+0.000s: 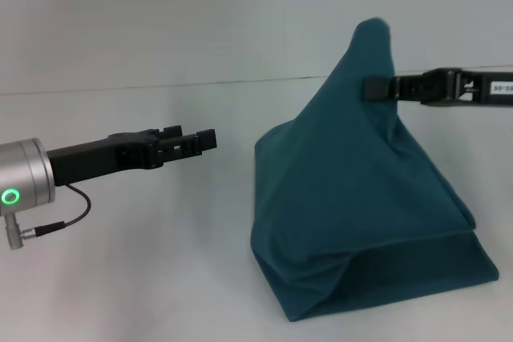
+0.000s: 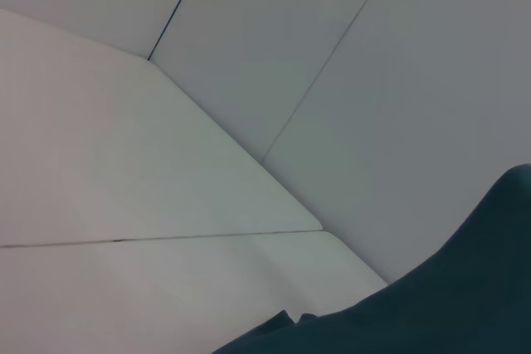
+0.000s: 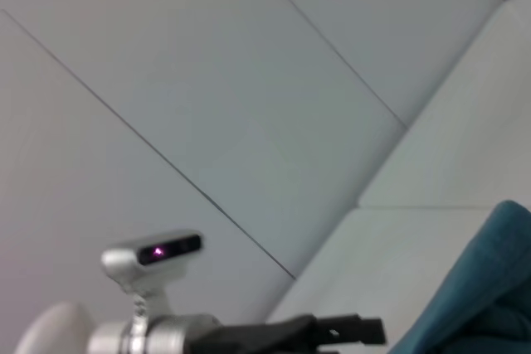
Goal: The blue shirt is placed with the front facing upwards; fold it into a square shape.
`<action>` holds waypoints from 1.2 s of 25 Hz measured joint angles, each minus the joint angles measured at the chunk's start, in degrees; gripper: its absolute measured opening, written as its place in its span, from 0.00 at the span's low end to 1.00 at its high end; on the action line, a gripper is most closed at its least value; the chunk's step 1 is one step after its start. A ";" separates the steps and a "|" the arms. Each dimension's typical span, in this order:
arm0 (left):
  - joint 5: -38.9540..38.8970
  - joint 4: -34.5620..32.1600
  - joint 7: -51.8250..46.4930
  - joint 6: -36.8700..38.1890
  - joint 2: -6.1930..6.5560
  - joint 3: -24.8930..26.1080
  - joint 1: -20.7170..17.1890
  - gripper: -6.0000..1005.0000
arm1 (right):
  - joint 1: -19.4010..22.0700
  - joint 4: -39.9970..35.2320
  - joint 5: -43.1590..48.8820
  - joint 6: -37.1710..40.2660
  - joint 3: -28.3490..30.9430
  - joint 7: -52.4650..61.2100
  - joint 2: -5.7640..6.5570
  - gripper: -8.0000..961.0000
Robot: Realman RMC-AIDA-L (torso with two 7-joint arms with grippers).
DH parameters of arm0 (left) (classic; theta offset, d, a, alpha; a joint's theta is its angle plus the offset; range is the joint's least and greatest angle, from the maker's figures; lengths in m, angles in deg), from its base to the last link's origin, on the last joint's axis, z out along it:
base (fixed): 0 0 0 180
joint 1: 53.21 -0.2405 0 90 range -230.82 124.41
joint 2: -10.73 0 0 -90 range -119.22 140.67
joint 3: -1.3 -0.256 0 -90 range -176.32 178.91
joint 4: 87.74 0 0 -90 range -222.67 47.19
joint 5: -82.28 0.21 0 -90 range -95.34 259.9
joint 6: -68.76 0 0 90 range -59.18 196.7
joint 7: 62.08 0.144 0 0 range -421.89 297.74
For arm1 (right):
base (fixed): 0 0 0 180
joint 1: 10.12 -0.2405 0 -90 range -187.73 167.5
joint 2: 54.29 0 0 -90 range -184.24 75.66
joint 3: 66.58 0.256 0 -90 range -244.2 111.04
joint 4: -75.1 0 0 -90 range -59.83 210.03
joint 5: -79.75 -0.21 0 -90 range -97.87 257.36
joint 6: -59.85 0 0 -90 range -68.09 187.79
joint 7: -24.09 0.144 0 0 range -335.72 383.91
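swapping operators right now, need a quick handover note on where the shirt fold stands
Right gripper: raised, jaws shut on the blue shirt just below its peak, holding it up like a tent.
Left gripper: hangs to the left of the shirt, apart from it, holding nothing; jaws open.
Shirt: lower part bunched on the white table, plain cloth showing, no print visible.
Done: one lift under way.
Left: lay the raised part over, finish the square fold.

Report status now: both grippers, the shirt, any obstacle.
Right gripper shut on shirt, holding it up in a peak. Left gripper apart from the shirt, beside it, holding nothing. Shirt's lower part bunched on table. No obstacle seen.
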 joint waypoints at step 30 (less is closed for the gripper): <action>0.01 1.52 -0.04 -0.50 0.00 -0.23 0.40 0.88 | 5.11 3.25 7.98 -11.48 1.12 -0.16 1.05 0.03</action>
